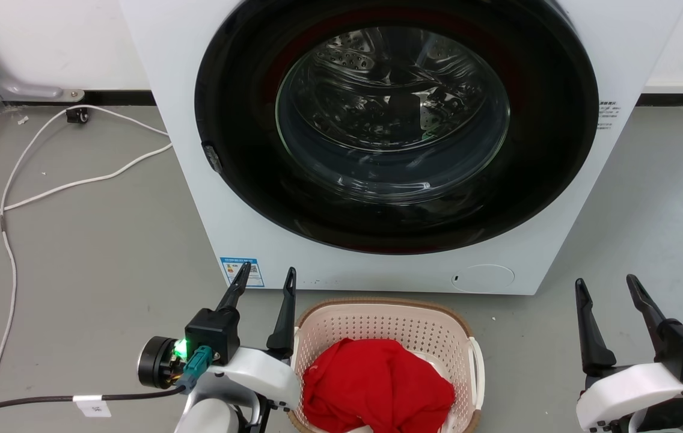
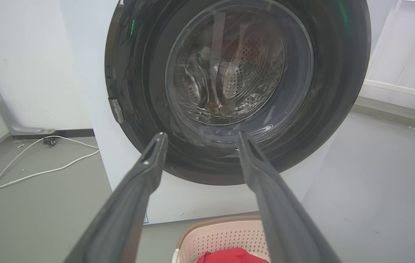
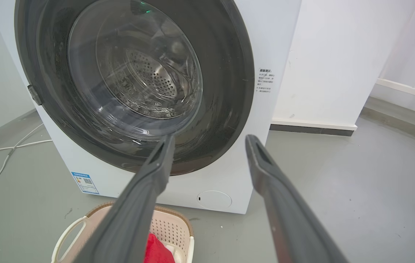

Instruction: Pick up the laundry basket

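One laundry basket (image 1: 389, 325) is sitting on the grey floor (image 1: 107, 270) right in front of the washing machine (image 1: 197, 198), close to its lower front panel and below its round door. The basket's brown rim is facing up, and a white handle (image 1: 478, 367) is showing on its right side. A crumpled red cloth (image 1: 371, 385) is lying inside, filling most of the near part, with a bit of white fabric peeking out beside it.

Just beside the basket's left edge, the left gripper (image 1: 267, 269) is hovering with its fingers (image 1: 285, 319) spread apart and holding nothing. The inner finger is overlapping the basket's left rim in the head view, though whether it is touching cannot be told. In the left wrist view the fingers are pointing toward the machine's door, with the basket's far rim lying low between them.

Well apart from the basket on its right side, the right gripper (image 1: 605, 279) is hanging over bare floor, its fingers (image 1: 585, 325) likewise standing apart and gripping nothing.

Behind all this, the machine's dark door ring is framing a glass window (image 1: 392, 114) with the steel drum showing through. A blue sticker (image 1: 242, 272) is sitting on the lower left of the front panel. A white cable (image 1: 77, 183) is trailing across the floor to the left of the machine
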Controlling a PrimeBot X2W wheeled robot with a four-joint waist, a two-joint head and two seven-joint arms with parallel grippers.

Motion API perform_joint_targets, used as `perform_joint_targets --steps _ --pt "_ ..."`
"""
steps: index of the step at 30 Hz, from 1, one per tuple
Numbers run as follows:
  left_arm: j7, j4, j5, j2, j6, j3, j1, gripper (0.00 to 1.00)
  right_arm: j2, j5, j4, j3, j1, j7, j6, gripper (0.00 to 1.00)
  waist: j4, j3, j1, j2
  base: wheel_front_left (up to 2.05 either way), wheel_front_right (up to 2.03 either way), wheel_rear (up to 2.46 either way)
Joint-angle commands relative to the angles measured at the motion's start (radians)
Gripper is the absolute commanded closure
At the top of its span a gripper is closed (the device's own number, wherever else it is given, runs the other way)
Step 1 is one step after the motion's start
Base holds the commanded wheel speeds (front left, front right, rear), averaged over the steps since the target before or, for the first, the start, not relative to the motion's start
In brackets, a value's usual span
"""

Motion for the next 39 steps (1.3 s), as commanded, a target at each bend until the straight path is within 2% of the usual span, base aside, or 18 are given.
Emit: perform_joint_targets --steps 1,26,32,39 --pt "-0.006 -0.001 0.0 0.002 0.005 -0.001 -0.009 0.0 0.0 0.001 0.002 -0.001 0.006 -0.006 0.0 0.0 -0.001 0.001 0.0 0.0 0.0 0.0 0.0" --pt "-0.005 0.003 -0.013 0.002 0.01 0.0 -0.006 0.0 0.0 0.024 0.074 -0.011 -0.034 -0.04 0.0 0.0 0.0 0.006 0.0 0.0 0.0 0.0 0.0" --pt "-0.005 0.01 -0.012 0.002 0.005 0.004 -0.041 0.0 0.0 0.025 0.092 -0.008 -0.063 -0.047 0.0 0.0 -0.002 0.051 0.0 0.0 0.0 0.0 0.0" --pt "-0.005 0.062 -0.016 0.003 -0.006 0.019 -0.109 0.0 0.0 0.037 0.128 0.0 -0.127 -0.052 0.0 0.0 -0.013 0.157 0.0 0.0 0.0 0.0 0.0"
